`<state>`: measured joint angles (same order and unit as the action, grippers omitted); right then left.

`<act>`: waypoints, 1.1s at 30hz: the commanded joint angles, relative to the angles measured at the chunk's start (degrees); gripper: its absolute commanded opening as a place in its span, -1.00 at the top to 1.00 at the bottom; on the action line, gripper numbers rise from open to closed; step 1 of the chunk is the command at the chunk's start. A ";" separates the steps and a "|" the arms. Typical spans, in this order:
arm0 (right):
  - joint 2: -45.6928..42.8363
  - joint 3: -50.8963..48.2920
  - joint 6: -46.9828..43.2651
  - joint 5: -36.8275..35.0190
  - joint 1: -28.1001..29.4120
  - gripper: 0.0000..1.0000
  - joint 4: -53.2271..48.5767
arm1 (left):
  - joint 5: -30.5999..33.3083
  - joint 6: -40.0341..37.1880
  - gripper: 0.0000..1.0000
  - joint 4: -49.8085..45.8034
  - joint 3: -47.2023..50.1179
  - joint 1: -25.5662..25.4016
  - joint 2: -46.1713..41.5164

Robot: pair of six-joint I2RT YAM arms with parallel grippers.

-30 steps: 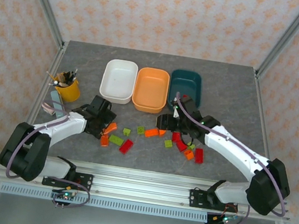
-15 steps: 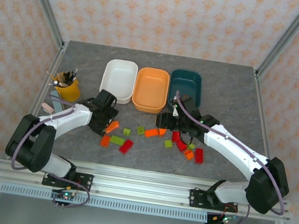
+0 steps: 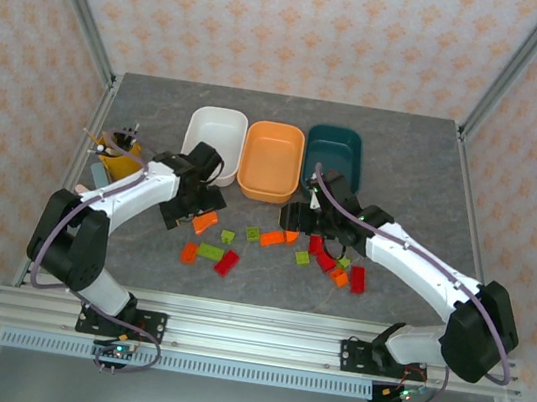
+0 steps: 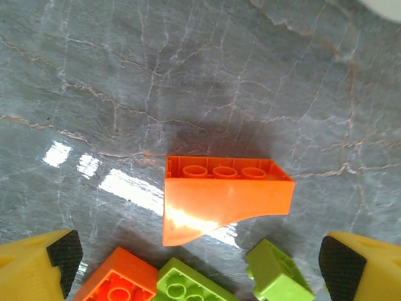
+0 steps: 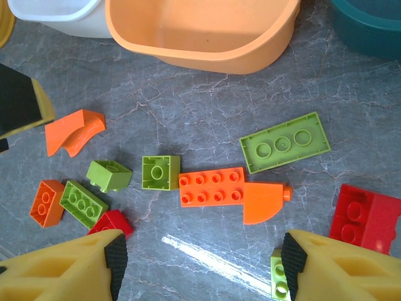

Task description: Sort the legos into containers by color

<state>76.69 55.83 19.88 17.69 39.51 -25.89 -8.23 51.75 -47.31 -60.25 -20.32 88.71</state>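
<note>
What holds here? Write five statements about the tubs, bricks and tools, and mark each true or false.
1. The orange tub stands between the white tub and the dark teal tub. True.
2. The left tool grips the curved orange brick. False: its jaws stand open, and the brick lies on the table.
3. The red bricks lie in the dark teal tub. False: they lie on the table.
4. A yellow cup stands left of the white tub. True.
5. The right tool is open, holding nothing. True.
</note>
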 commanded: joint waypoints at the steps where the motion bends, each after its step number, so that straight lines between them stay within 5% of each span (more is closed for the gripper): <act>1: 0.69 2.73 -0.52 0.37 0.31 -0.36 -0.87 | -2.31 -2.80 -1.00 2.44 2.53 -0.43 0.64; 11: 1.41 3.40 -0.34 1.03 0.31 -0.37 -1.18 | -2.28 -3.92 -0.96 7.45 -0.20 -0.78 8.54; 22: 1.38 3.32 0.04 1.11 0.35 -0.37 -1.17 | 0.00 -3.93 -0.33 8.58 0.01 -0.77 9.25; 33: -3.30 9.85 -1.01 -0.25 0.31 -0.37 -2.02 | 3.05 -7.73 -0.19 -6.27 -15.12 1.76 0.50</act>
<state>75.66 62.11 19.29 18.41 39.51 -28.91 -7.92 46.76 -48.03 -70.08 -20.21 89.78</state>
